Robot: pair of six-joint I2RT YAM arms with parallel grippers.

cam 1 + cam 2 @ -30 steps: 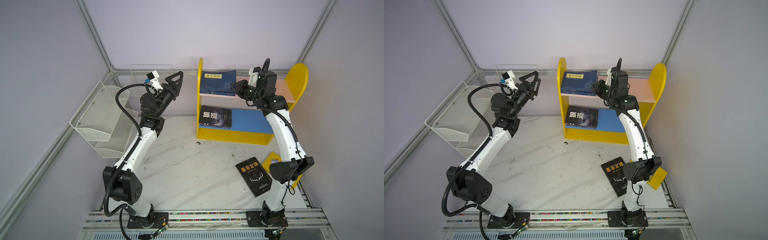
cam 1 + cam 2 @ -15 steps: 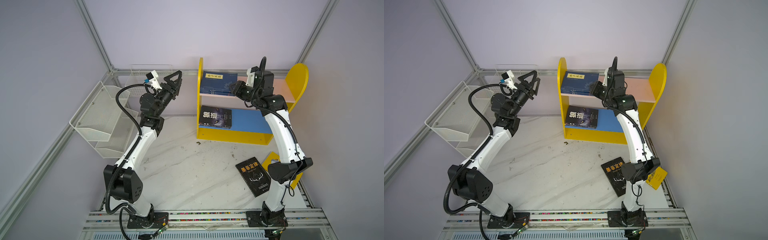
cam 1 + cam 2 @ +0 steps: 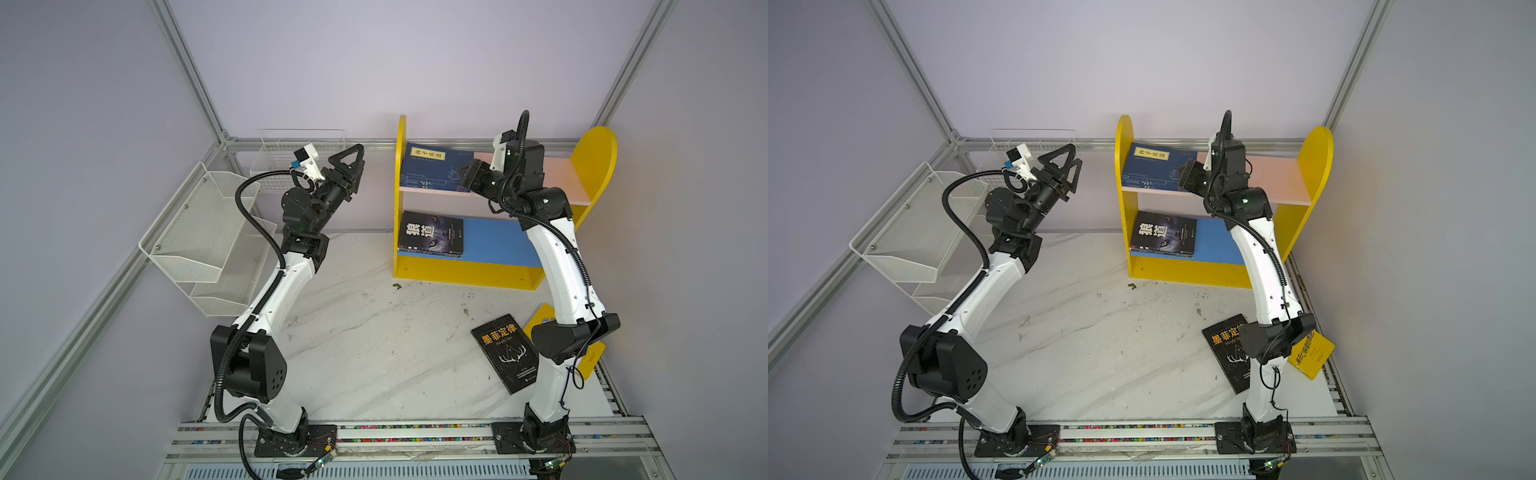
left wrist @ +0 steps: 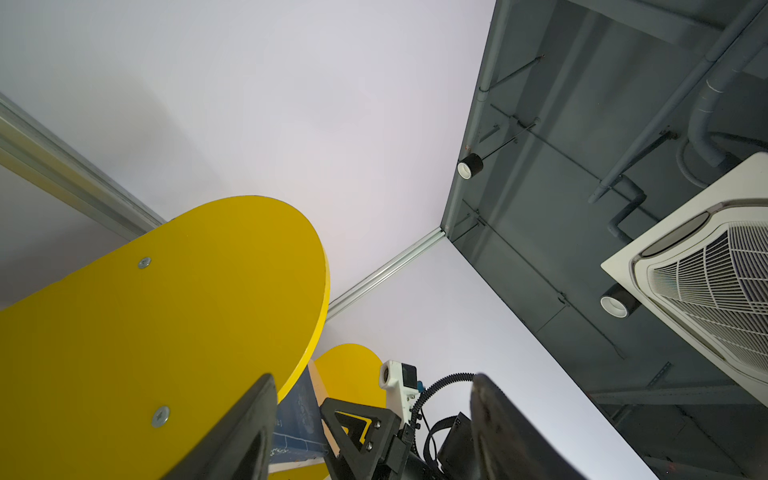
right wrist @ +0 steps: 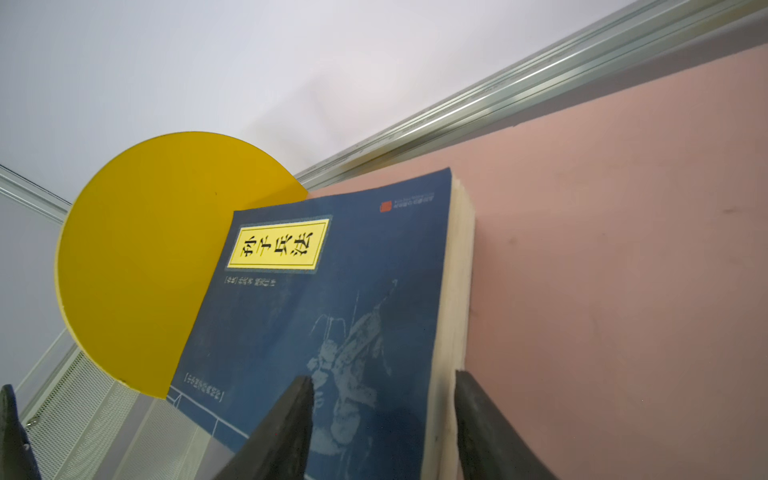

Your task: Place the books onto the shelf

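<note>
The small two-tier shelf [image 3: 461, 274], with yellow round-topped sides, is standing upright at the back of the white marbled table [image 3: 374, 332]. A navy book [image 3: 432, 170] with a yellow title label is lying cover-up at the left end of its pink upper board [image 3: 561, 183], and a black wolf-face book [image 3: 430, 232] is lying flat at the left of its blue lower board [image 3: 494, 241]. A second black book [image 3: 505, 353] is lying face-up, a little turned, on the table at front right, and just beside it a yellow book [image 3: 1310, 353] is lying partly hidden at the table's right edge.
</note>
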